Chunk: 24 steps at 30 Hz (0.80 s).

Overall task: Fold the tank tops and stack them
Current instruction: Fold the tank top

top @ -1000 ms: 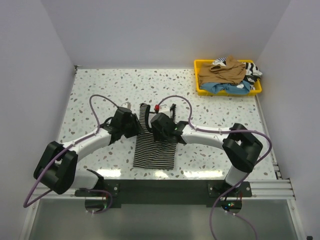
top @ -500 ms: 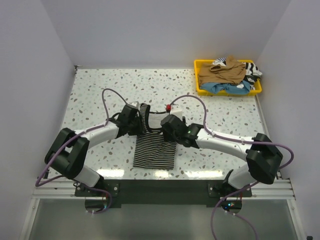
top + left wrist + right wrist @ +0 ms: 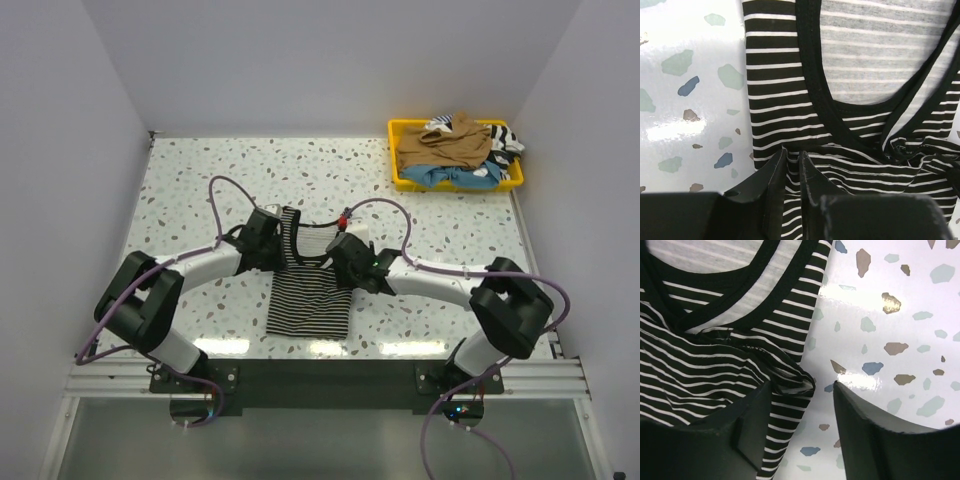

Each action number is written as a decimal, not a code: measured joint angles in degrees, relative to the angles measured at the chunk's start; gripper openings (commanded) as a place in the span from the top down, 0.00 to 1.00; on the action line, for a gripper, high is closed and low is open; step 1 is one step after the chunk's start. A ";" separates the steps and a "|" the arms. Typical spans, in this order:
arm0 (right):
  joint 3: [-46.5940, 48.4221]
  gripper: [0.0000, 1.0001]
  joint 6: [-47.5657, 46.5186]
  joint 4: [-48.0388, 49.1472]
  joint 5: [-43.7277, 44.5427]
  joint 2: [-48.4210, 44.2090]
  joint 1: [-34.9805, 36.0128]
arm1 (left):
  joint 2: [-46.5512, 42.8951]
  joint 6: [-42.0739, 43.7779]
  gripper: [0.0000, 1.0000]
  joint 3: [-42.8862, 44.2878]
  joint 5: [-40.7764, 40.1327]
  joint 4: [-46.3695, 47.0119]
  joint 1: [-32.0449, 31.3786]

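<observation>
Left claw (image 3: pixel 792 156) pinches the one spread striped tank top (image 3: pixel 310 305); right claw (image 3: pixel 801 391) gapes over its edge

Bright, even light falls from overhead in the top view. The terrazzo table (image 3: pixel 200 190) shows a row of white glare patches along its near edge, and the arms (image 3: pixel 205 268) cast only soft, pale shadows. The walls (image 3: pixel 300 70) carry a faint lavender cast, and the table's side edges splay outward — wide-angle distortion. In both wrist views the tabletop reflects hard white glare that washes out the speckles beside the striped tank top (image 3: pixel 785 100), whose stripes are crisp. The left gripper (image 3: pixel 792 155) and right gripper (image 3: pixel 801 387) are near-black, underexposed masses at the bottom, soft-edged — too close to be in focus.
</observation>
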 measured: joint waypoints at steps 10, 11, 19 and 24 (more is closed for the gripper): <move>0.09 0.90 -0.04 3.17 -1.55 4.33 -0.85 | -1.20 0.09 0.99 0.00 -1.60 -1.36 -0.17; 0.28 0.92 -0.20 3.13 -1.55 4.50 -0.85 | -1.46 0.11 1.00 0.02 -1.75 -1.44 -0.22; 3.15 0.95 -0.28 2.86 -1.36 4.68 -0.85 | -5.11 0.07 1.00 0.02 -4.00 -3.19 -0.22; 4.94 0.95 -0.79 2.58 -1.03 4.26 -0.85 | -8.09 -0.11 1.00 0.15 -6.14 -4.85 -0.22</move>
